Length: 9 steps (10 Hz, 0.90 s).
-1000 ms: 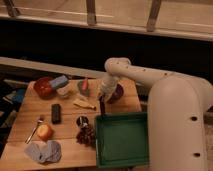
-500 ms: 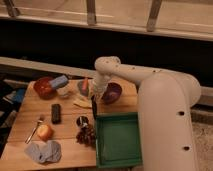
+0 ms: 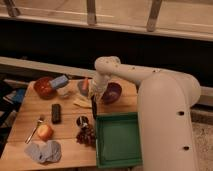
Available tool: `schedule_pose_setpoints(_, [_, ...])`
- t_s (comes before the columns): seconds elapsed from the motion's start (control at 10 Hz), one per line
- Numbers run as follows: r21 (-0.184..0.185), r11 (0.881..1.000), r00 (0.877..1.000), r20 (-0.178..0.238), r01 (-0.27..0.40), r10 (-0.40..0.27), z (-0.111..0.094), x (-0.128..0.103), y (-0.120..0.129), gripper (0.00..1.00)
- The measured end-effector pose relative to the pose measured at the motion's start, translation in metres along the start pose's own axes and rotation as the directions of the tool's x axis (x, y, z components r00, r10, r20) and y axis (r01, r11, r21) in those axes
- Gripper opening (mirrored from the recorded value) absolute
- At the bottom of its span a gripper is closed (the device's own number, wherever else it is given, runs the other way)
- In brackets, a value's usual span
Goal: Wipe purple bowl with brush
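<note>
The purple bowl (image 3: 113, 93) sits on the wooden table (image 3: 30, 117) at the back right, just behind the green tray. My gripper (image 3: 95, 98) hangs at the bowl's left rim, pointing down. It is shut on the brush (image 3: 94, 109), a slim dark stick that points down from the gripper to the table, left of the bowl and outside it. The arm's white wrist covers part of the bowl's left edge.
A green tray (image 3: 118, 141) lies front right. A grey dish with a red item (image 3: 83, 87), a red-orange bowl (image 3: 43, 88) with a blue sponge (image 3: 59, 81), a black block (image 3: 56, 113), a yellow piece (image 3: 82, 103), grapes (image 3: 86, 135), an orange fruit (image 3: 45, 132) and grey cloth (image 3: 43, 150) lie to the left.
The arm has swung left; the gripper with the brush has shifted from over the bowl's left part to just beside its left rim.
</note>
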Motion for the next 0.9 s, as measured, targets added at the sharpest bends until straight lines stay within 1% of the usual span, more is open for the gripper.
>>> schedule_pose_setpoints(0.2, [0.004,1.0,1.0,0.001,0.0,0.0,0.0,0.0,-0.001,0.0])
schedule_pose_setpoints(0.3, [0.012,1.0,1.0,0.005,-0.007,0.007,-0.002,-0.001,-0.002,0.0])
schedule_pose_setpoints(0.5, [0.099,0.994,0.999,0.016,-0.046,0.045,-0.014,-0.003,-0.011,0.0])
schedule_pose_setpoints(0.6, [0.128,0.989,0.998,0.025,-0.068,0.065,-0.023,-0.002,-0.016,0.0])
schedule_pose_setpoints(0.7, [0.154,0.983,0.995,0.037,-0.095,0.09,-0.033,-0.004,-0.027,0.0])
schedule_pose_setpoints(0.8, [0.159,0.981,0.994,0.046,-0.109,0.103,-0.037,-0.009,-0.03,0.0])
schedule_pose_setpoints(0.9, [0.166,0.979,0.992,0.045,-0.121,0.115,-0.038,-0.015,-0.032,0.0])
